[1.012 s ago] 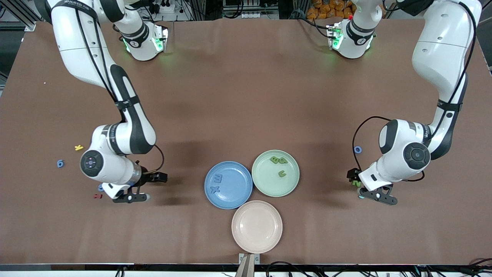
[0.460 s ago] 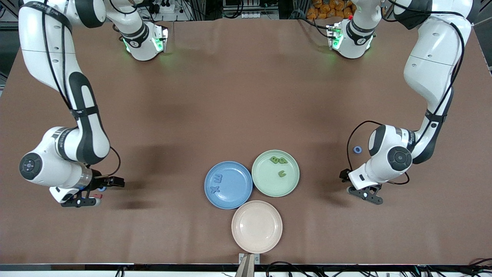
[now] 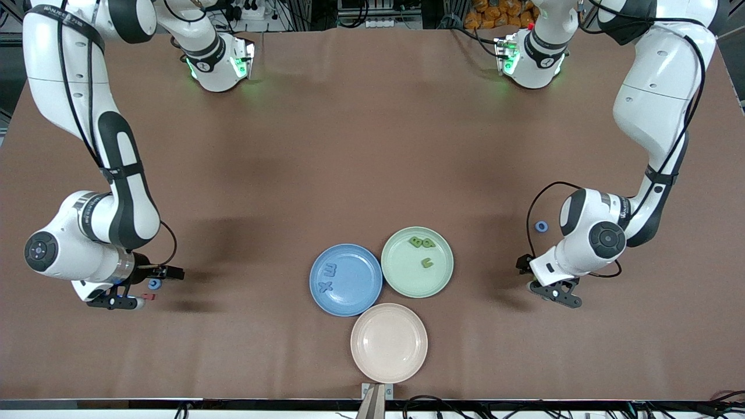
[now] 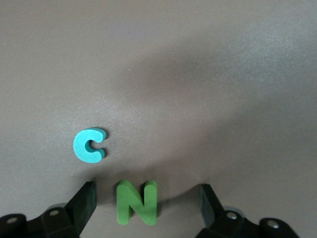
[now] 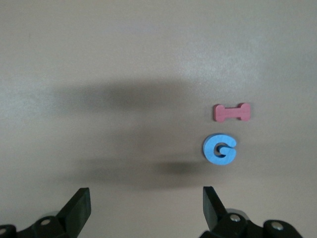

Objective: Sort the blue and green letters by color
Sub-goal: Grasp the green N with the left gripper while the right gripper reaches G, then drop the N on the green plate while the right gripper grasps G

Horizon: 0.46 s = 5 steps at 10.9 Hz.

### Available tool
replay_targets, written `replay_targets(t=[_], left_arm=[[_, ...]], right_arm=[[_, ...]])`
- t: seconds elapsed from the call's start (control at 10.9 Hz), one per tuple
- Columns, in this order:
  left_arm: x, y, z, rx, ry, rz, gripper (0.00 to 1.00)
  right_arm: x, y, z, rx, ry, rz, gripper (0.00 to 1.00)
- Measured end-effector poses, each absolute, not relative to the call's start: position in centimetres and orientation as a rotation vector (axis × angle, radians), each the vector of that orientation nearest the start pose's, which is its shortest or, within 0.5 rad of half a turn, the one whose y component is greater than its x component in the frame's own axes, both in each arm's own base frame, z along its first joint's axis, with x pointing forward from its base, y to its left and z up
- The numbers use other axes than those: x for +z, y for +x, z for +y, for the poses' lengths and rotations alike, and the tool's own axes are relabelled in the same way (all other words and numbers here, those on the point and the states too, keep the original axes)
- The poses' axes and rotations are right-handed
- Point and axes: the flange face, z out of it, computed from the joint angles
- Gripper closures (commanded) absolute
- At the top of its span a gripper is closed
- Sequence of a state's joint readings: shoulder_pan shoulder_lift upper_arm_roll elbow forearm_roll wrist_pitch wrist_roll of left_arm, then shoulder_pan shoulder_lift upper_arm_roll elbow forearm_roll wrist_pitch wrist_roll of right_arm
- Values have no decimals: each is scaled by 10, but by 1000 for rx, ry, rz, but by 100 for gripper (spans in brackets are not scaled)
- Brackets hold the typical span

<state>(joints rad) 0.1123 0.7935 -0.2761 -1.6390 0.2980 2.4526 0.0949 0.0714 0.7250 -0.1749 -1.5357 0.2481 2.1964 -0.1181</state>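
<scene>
Foam letters on the table: green N (image 4: 136, 202), turquoise C (image 4: 89, 145), blue G (image 5: 219, 149).

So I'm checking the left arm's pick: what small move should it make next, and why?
Probably close the left gripper on the green N. Its open fingers already stand either side of the N, which lies flat on the table, and the blue C lies clear of them. The green plate already holds green letters, so the N likely goes there.
</scene>
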Motion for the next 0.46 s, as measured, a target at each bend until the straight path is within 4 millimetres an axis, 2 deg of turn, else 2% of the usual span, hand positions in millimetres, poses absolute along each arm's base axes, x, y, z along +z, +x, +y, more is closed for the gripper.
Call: replay_targets(t=[0.18,0.46], left_arm=[[172,684,-92,-99,-3078,628,50],[179,680,-94,-102,-3078,616,64]], right_arm=[[220,699,-39,86,-3048,279,0],[213,698,-44,109,-3082,334,0]])
